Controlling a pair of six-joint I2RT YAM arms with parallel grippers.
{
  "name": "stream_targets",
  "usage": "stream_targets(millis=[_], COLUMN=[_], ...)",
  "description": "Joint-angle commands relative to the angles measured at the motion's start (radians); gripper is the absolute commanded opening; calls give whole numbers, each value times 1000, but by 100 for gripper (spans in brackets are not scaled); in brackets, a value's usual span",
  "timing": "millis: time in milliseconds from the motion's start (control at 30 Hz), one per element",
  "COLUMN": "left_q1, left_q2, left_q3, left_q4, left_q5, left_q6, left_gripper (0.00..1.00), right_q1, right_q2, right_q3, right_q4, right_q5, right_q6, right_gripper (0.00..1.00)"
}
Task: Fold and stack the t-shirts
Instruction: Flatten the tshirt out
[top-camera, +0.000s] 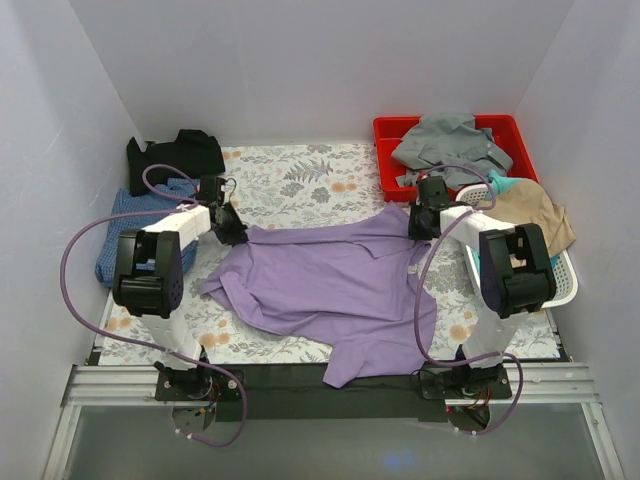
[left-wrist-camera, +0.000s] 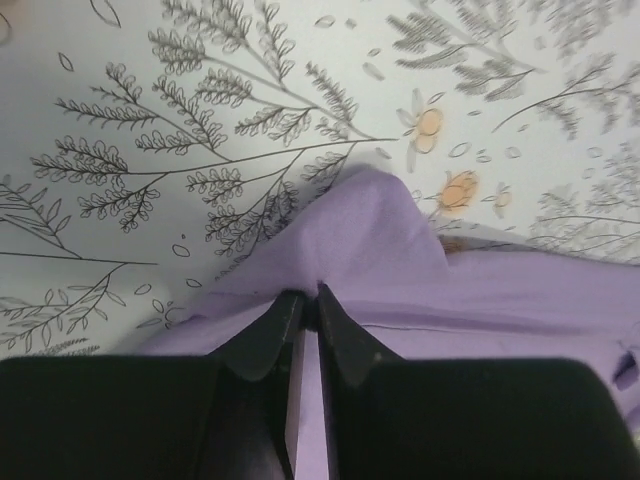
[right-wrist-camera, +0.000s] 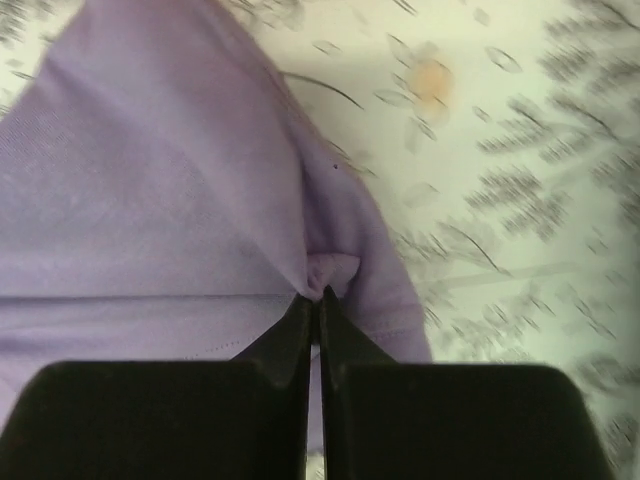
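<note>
Lilac-purple t-shirt (top-camera: 340, 285) is spread, rumpled, across the middle of the flowered table cover (top-camera: 290, 170), between the two arms. Its far left corner is pinched by the left gripper (left-wrist-camera: 311, 297), whose jaws are pressed together on a raised peak of cloth. The far right corner is clamped likewise by the right gripper (right-wrist-camera: 315, 297). A black t-shirt (top-camera: 175, 155) and a blue checked t-shirt (top-camera: 125, 225) are lying at the far left. Only a thin nip of fabric is held on each side, so either corner could be lost if it is pulled hard or unevenly. The crumpled near hem could be dragged askew and the fold spoiled.
</note>
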Motion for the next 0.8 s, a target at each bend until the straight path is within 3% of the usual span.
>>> stream_targets(millis=[0,67,100,200,267,367,533,667,767], left_q1=[2,2,4,7,8,8,8,8,8], left_q2=[-127,-149,-181,-210,-210,-209,-199,-97,-25], left_q3=[117,147,149,134,121,94,43,75,108], left_q4=[-124,-164,-173,-168,-164,-142,-41,-17,-4], left_q5=[-96,-160,-175,-216,-171,-81,77,172,168], left_q6=[66,73,86,94,91,74,62,50,36], left_gripper=[10,23,43,76,77,77,77,79,79], right_q1=[-22,-24,-25,-33,-34,-31,-8,4,9], right_q2=[-115,-155,-167,-161,-152,-154,-282,-353,-368], right_q3=[-58,-75,-79,-72,-53,-30,-32,-29,-35], right_q4=[-58,-62,-64,-73,-73,-65,-29,-29,-21], right_q5=[213,285,308,337,319,236,55,-71,-56], right_q6=[-10,-6,-5,-10,-8,-26,-66,-65,-78], right_gripper=[1,1,1,1,1,22,42,48,53])
